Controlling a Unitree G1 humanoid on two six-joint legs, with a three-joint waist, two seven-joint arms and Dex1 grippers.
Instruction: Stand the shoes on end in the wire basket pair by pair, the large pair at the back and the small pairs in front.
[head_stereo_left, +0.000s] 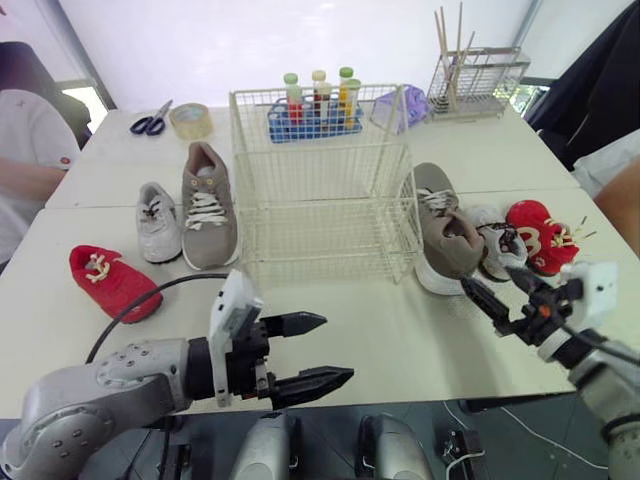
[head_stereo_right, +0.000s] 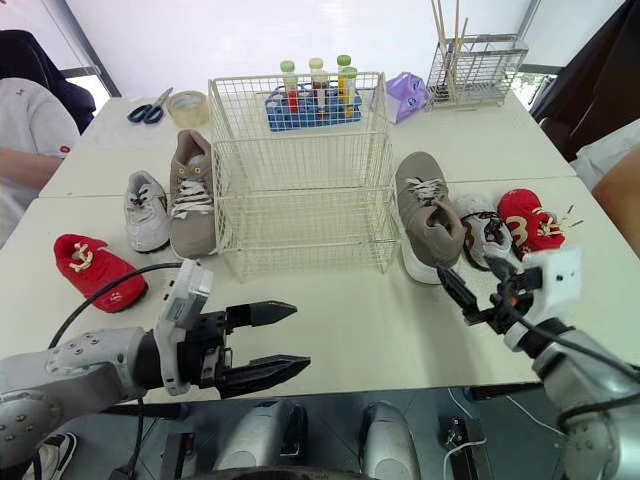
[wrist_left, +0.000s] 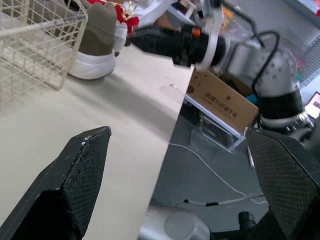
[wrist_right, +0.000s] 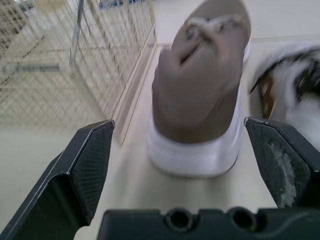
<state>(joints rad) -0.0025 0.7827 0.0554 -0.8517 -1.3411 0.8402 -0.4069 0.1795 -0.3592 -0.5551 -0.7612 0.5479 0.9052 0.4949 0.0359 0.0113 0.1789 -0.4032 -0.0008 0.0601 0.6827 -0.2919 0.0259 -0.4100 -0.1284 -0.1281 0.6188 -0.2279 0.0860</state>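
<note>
The wire basket stands on the table, one large shoe just left of it, the other large shoe just right, a bottle rack behind.

Three shoes lie flat each side of the seemingly empty wire basket.

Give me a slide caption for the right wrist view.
Open right tool faces the heel of the tan shoe, which lies beside the wire basket.
</note>
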